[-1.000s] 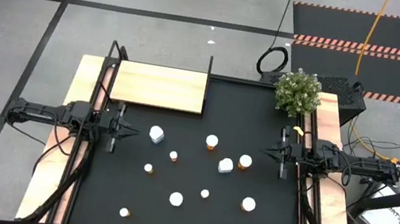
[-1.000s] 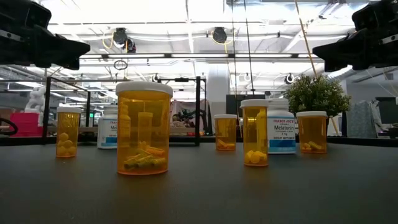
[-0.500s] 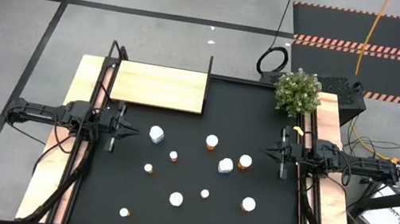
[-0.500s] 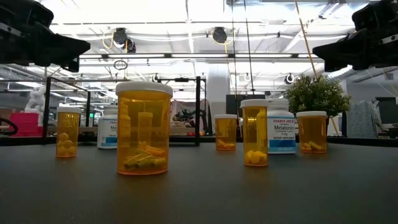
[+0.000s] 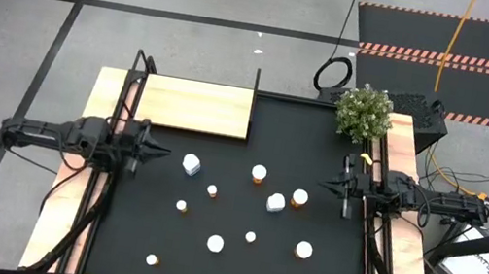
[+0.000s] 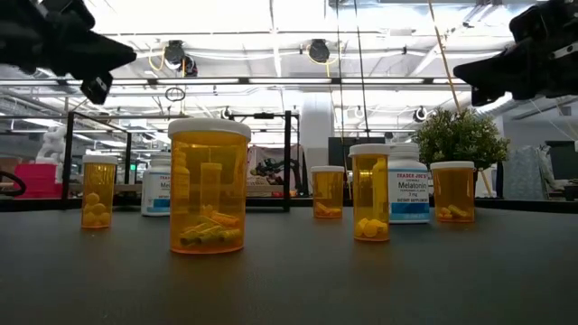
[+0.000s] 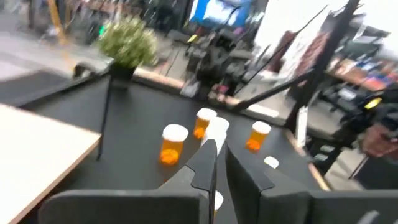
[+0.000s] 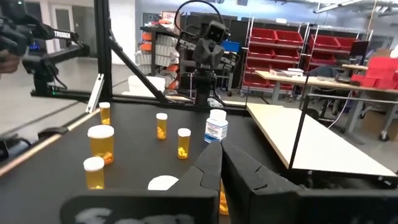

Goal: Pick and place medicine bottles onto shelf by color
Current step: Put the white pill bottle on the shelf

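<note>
Several medicine bottles stand upright and scattered on the black mat (image 5: 257, 119). Most are orange with white caps, such as one (image 5: 259, 173) mid-table and a large one (image 6: 209, 185) nearest the low camera. Two are all white (image 5: 191, 164) (image 5: 275, 202). The shelf (image 5: 195, 106), a light-wood board with thin black posts, lies at the far left with nothing on it. My left gripper (image 5: 166, 151) (image 7: 217, 155) is shut and holds nothing, level above the mat's left edge, pointing right. My right gripper (image 5: 321, 185) (image 8: 221, 155) is shut and holds nothing at the right edge, pointing left.
A potted plant (image 5: 365, 112) stands at the far right corner. Narrow wooden strips (image 5: 55, 215) run along both sides of the mat. Bare mat lies between the shelf and the plant and along the near edge.
My left gripper has risen from its resting height, and its wrist has rolled, so it now sits tilted in the low view. Its fingers have stayed shut. The bottles have not moved.
</note>
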Action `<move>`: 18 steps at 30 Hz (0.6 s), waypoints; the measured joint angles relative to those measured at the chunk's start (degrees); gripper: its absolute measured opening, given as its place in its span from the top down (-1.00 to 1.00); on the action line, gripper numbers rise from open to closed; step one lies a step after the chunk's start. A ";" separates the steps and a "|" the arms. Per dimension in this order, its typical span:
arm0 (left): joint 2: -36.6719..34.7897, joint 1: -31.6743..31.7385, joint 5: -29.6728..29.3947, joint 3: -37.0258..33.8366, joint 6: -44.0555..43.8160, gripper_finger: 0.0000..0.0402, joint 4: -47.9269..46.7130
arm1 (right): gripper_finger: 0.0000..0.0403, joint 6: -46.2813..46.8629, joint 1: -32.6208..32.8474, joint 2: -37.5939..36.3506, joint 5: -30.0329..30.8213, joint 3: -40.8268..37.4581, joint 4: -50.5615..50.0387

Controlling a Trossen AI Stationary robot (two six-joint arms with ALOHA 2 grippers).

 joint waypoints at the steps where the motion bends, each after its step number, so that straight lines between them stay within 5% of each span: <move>1: 2.29 0.00 -0.76 2.44 0.07 0.81 -1.85 | 1.00 0.71 -0.01 -0.01 0.01 0.00 0.02; 18: 49.39 0.00 -2.89 51.04 3.72 0.82 -35.52 | 1.00 10.99 0.06 2.21 1.64 0.00 -0.05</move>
